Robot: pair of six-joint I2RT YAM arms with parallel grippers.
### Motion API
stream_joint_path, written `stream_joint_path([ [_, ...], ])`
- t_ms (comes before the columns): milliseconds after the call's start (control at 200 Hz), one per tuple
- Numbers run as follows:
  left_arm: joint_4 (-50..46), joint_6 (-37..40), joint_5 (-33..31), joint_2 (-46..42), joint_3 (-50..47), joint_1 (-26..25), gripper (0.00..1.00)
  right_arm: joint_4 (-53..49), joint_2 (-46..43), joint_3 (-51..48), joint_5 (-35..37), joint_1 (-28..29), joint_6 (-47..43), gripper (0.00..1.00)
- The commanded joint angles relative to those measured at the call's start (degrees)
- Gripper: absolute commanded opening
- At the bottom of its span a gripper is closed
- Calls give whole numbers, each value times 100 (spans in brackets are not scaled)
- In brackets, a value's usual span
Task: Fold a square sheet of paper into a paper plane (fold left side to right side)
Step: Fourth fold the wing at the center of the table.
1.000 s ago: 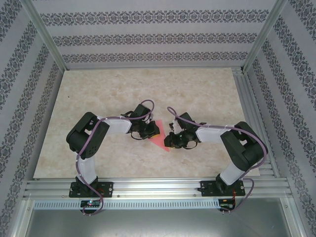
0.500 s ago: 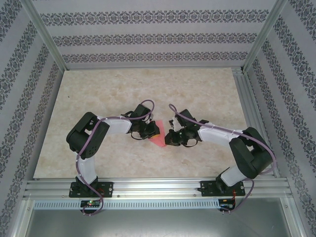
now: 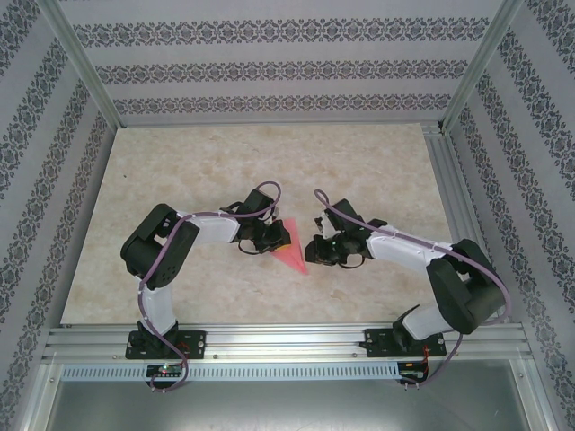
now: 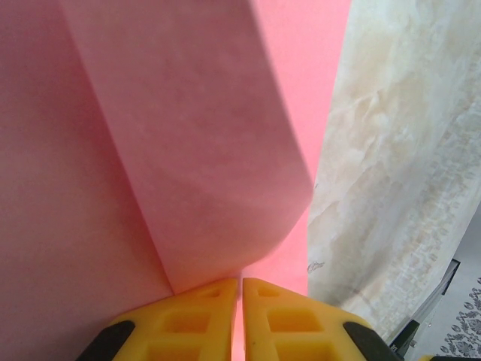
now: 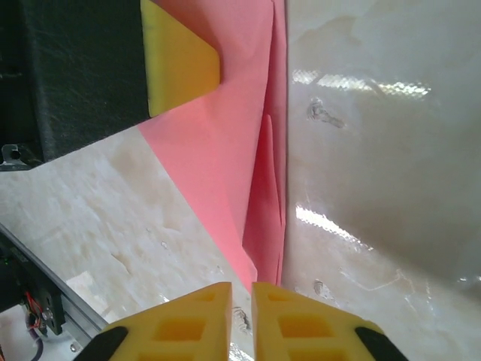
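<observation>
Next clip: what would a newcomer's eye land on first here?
The pinkish-red paper, folded to a narrow pointed wedge, lies mid-table between the two grippers, bright against the pale marbled table. The left gripper has its yellow fingertips shut on a curled-up flap of it; the right gripper, also shut, sits at its pointed tip.

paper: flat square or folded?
Folded. The paper tapers to a point with overlapping layers; one flap curls up at the left gripper.

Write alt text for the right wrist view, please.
Folded pink paper lies on the marble table, its point toward the shut right gripper. A yellow finger of the left gripper sits over its far part.
</observation>
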Motion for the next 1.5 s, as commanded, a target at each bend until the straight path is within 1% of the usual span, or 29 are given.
stream_joint_path([
  [0, -358, 95, -239, 232, -92, 20, 14, 265, 214, 234, -153, 142, 22, 13],
  [85, -352, 95, -241, 227, -99, 20, 14, 472, 493, 344, -224, 194, 93, 12],
  [270, -359, 93, -234, 232, -91, 15, 14, 584, 987, 530, -258, 273, 74, 12],
  [545, -384, 104, -243, 253, -79, 20, 14, 441, 1266, 393, -132, 294, -53, 12],
  [1054, -429, 133, -244, 286, -36, 19, 14, -143, 1203, 176, 311, 348, -272, 12],
  [1219, -440, 148, -245, 291, -28, 18, 14, -492, 1287, 271, 509, 478, -410, 11],
  [1354, -440, 139, -254, 283, -44, 18, 14, -1065, 1280, 457, 967, 675, -584, 9],
  [1494, -434, 140, -269, 307, -46, 20, 14, -1170, 1190, 439, 1094, 783, -523, 9],
])
